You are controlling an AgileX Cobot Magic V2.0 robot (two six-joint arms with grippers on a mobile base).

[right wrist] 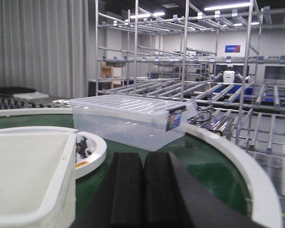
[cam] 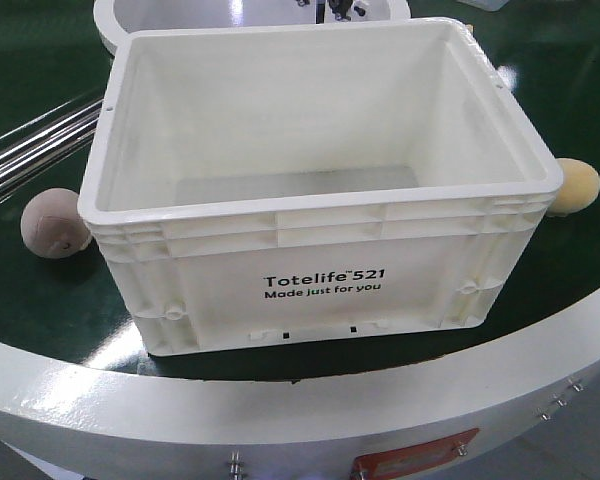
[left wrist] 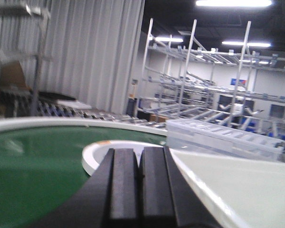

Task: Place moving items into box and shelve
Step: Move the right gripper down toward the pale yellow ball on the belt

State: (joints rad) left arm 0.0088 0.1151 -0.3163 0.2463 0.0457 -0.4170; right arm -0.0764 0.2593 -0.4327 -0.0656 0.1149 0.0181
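Note:
The white box (cam: 320, 290) printed "Totelife 521" stands open and holds nothing on the green turntable. A pinkish-brown seamed ball (cam: 54, 225) lies against its left side, a pale yellow fuzzy ball (cam: 572, 186) against its right. In the left wrist view my left gripper (left wrist: 140, 156) is shut with nothing in it, the box's rim (left wrist: 204, 185) just to its right. In the right wrist view my right gripper (right wrist: 143, 161) is shut with nothing between its pads, the box's rim (right wrist: 61, 180) at its left. Neither gripper shows in the front view.
A white hub ring (right wrist: 92, 152) sits at the turntable's centre behind the box. A clear lidded plastic bin (right wrist: 128, 121) rests on the belt further back. The white outer rim (cam: 280, 410) runs along the front. Metal racks (right wrist: 204, 71) and roller rails (cam: 30, 150) stand around.

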